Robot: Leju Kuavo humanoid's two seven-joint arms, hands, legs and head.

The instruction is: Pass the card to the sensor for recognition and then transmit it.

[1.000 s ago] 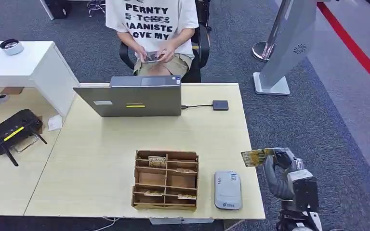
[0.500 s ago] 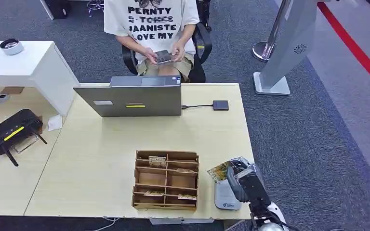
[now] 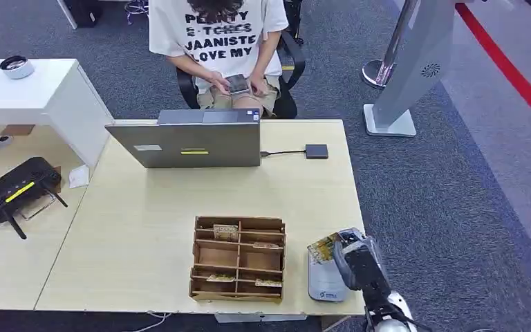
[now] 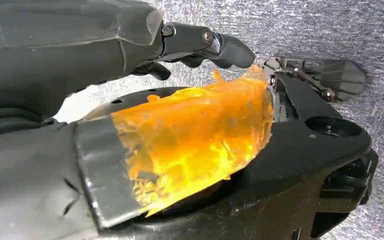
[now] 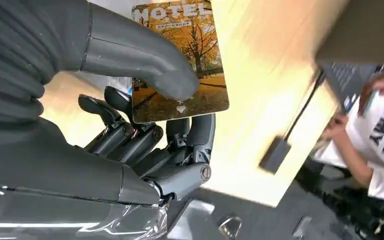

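right hand (image 3: 357, 257) holding autumn-tree hotel card (image 5: 180, 60)

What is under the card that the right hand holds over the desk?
Under the card held by the right hand lies the grey sensor, flat on the desk. Its near part shows; its far end is covered by the card and hand, so whether they touch cannot be told.

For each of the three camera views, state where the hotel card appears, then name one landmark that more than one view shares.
Head view: the hotel card is at lower right, held by the right hand over the grey sensor.
Left wrist view: not seen.
Right wrist view: the card is at top centre, under the thumb.
Shared landmark: the small dark box on a cable on the desk.
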